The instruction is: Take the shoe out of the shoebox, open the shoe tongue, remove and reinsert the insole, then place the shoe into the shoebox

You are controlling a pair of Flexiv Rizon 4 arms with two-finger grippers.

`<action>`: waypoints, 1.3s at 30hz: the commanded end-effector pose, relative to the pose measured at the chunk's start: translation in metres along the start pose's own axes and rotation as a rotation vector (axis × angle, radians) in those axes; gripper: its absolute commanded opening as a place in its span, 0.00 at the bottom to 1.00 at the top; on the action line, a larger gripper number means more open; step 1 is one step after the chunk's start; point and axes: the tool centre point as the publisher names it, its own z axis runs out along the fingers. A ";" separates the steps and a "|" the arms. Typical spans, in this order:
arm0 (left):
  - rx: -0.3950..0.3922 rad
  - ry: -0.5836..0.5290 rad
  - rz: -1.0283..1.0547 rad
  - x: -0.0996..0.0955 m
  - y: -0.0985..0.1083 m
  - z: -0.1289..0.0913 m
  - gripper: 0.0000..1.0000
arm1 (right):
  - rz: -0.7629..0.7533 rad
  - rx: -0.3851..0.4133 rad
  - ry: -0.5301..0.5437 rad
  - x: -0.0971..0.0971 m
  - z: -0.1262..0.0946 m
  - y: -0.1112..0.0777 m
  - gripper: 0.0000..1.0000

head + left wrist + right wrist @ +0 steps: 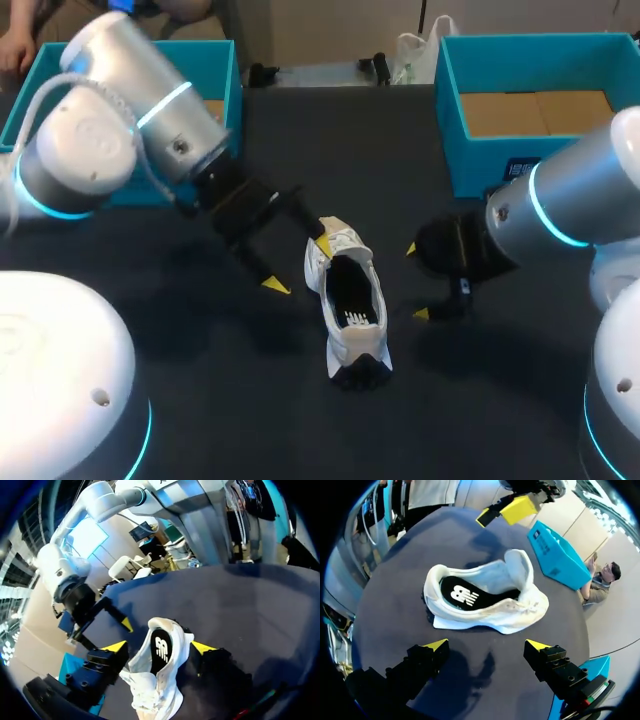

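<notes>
On table [200,350]: white sneaker [345,300] out of shoebox [530,110], black insole [350,290] seated. Left gripper [298,264] spread wide at toe end, likely to pry it open; right gripper [416,281] wide, alongside.

Dark matte table [340,150], plain surface
</notes>
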 end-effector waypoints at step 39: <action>-0.107 0.360 -0.084 -0.014 0.002 0.004 1.00 | 0.069 0.128 0.146 -0.071 -0.163 -0.066 1.00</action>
